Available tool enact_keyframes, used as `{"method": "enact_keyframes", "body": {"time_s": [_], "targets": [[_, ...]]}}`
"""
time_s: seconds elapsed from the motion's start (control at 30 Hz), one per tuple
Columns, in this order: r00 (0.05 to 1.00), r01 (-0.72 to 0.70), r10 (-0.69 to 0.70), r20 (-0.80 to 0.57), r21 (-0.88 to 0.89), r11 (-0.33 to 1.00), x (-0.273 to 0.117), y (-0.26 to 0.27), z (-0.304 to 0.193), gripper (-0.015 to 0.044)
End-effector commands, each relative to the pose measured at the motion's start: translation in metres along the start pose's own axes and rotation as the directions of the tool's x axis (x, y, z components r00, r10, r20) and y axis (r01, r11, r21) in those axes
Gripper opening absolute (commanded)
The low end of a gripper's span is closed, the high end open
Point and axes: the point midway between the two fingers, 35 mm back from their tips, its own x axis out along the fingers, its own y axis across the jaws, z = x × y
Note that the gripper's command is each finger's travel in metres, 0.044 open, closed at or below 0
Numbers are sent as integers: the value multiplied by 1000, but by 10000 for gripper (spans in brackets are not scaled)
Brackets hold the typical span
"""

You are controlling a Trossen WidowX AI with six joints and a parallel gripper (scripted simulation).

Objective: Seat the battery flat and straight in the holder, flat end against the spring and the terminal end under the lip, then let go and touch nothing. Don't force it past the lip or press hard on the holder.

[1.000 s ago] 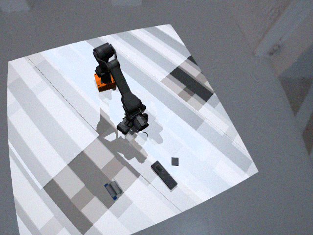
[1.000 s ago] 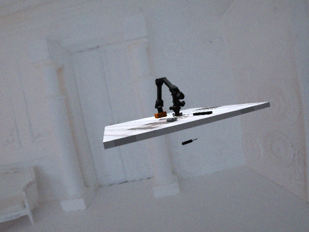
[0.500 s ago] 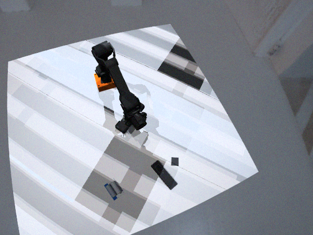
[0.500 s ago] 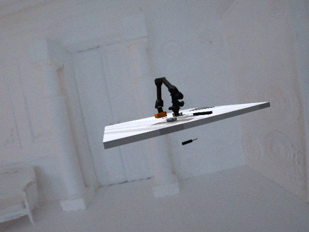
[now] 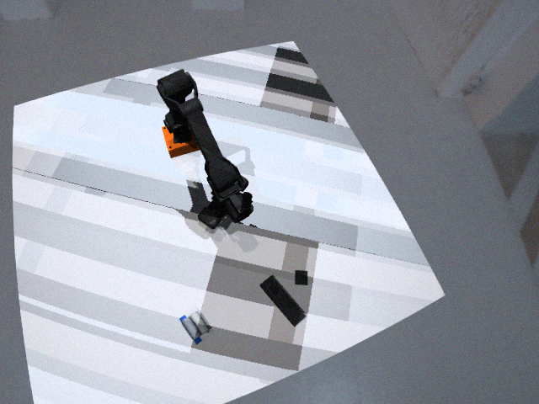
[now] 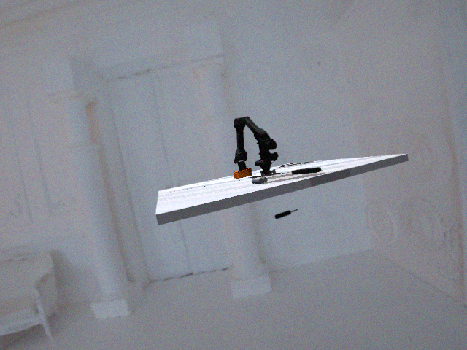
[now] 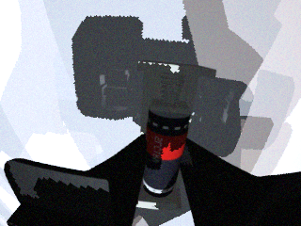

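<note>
From outside, the biggest thing is the pale room: white panelled walls and a column (image 6: 246, 240) behind the table (image 6: 211, 197), with a white bench (image 6: 22, 294) low at the left edge of the exterior view. The table is one flat slab patterned in grey, white and dark stripes, seen tilted from outside.

One black arm (image 5: 204, 143) rises from an orange base (image 5: 178, 146) and bends down so that its gripper (image 5: 226, 213) points at the striped surface. The claw is closed narrow around a single battery (image 7: 166, 151), dark with a red band, which lies flat between the two fingers in the wrist view. The battery's side faces the table below; whether it touches the surface cannot be told.

Well apart from the claw, nearer the front edge, lie the other things. One long black bar-shaped object (image 5: 283, 300) rests at a slant, and one small black square (image 5: 301, 277) sits just beside its upper end. To the left of these is one small silver and blue piece (image 5: 195, 326), which looks like two shiny cylinders side by side with blue at the ends; its make-up is too small to settle. In the exterior view one small dark rod-like thing (image 6: 285, 213) shows below the table's edge.
</note>
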Motion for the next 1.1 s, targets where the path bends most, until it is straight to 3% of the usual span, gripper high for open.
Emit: {"method": "enact_keyframes", "body": {"time_s": [0.0,0.07,0.5,0.83,1.07], "targets": [[1000,0,0,-2,-4,1000,0,0,0,136],[1000,0,0,-2,-4,1000,0,0,0,185],[1000,-1,1,-1,0,1000,-15,1,-1,185],[1000,-1,1,-1,0,1000,-88,5,-7,440],[1000,-1,1,-1,0,1000,-90,4,-8,440]]}}
